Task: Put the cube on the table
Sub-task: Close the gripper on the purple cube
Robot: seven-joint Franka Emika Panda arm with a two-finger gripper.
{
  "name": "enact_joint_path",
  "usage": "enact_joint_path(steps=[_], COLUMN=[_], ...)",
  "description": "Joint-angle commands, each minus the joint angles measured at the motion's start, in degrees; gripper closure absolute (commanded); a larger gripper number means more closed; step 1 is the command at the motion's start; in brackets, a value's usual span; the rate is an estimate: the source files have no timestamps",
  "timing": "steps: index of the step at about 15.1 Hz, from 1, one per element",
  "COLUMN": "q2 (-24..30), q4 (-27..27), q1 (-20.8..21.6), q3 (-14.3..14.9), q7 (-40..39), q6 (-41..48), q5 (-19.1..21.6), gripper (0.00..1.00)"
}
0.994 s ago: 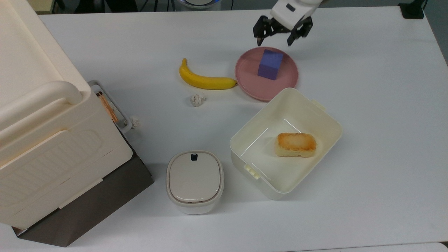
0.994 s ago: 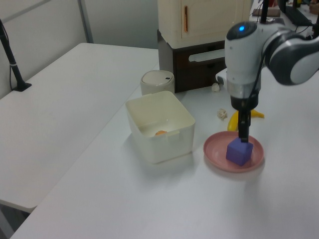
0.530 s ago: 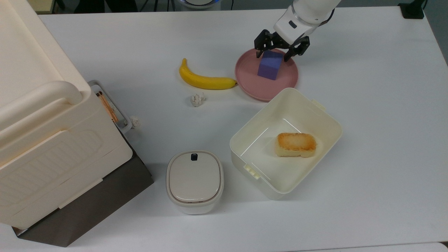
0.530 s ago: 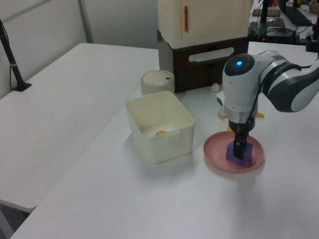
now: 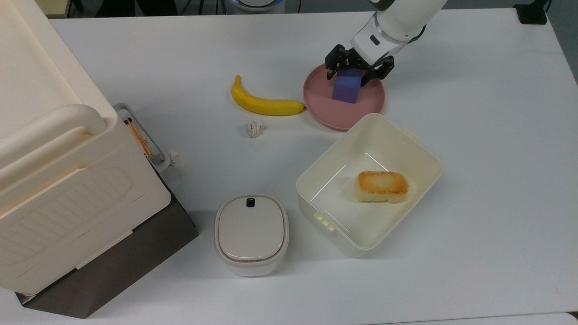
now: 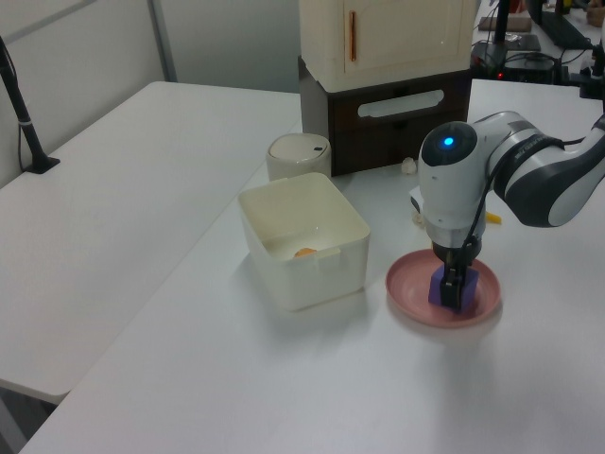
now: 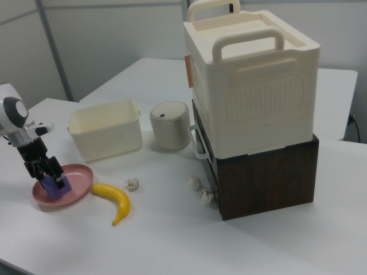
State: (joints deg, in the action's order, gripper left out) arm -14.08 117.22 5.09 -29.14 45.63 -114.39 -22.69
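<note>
The blue-purple cube (image 5: 345, 91) stands upright on the round pink plate (image 5: 347, 115), near the far side of the white table (image 5: 474, 135). My gripper (image 5: 353, 75) has come down over the cube and is open, with one black finger on each side of the cube's upper part. From the left view the gripper (image 6: 455, 287) covers most of the cube (image 6: 438, 290) on the plate (image 6: 408, 287). The right view has the gripper (image 7: 48, 175) at the cube (image 7: 58, 185) on the plate (image 7: 77, 182), at the right view's left.
A banana (image 5: 264, 105) lies just left of the plate in the top view, with a garlic bulb below it. A cream bin (image 5: 420, 149) holding toasted bread (image 5: 382, 186) sits close to the plate. A lidded pot (image 5: 251, 232) and a big cream case (image 5: 58, 180) stand further left.
The gripper dropped from above the plate's far edge down onto the cube, its fingers now straddling it. The cube has stayed on the plate.
</note>
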Motion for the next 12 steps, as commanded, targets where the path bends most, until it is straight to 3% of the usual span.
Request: enact_joint_path(steps=[1, 3, 7, 12], q2=[0.11, 0.19, 0.98, 1.95], q4=[0.29, 0.20, -1.46, -4.54], q1=[0.71, 0.71, -0.26, -5.96], q3=[0.14, 0.14, 0.05, 0.66], q7=[3.24, 3.77, 3.77, 4.82], q6=[-1.27, -1.19, -0.66, -0.92], q5=[-1.65, -1.48, -1.21, -1.03], gripper=[0.63, 0.69, 0.69, 0.69])
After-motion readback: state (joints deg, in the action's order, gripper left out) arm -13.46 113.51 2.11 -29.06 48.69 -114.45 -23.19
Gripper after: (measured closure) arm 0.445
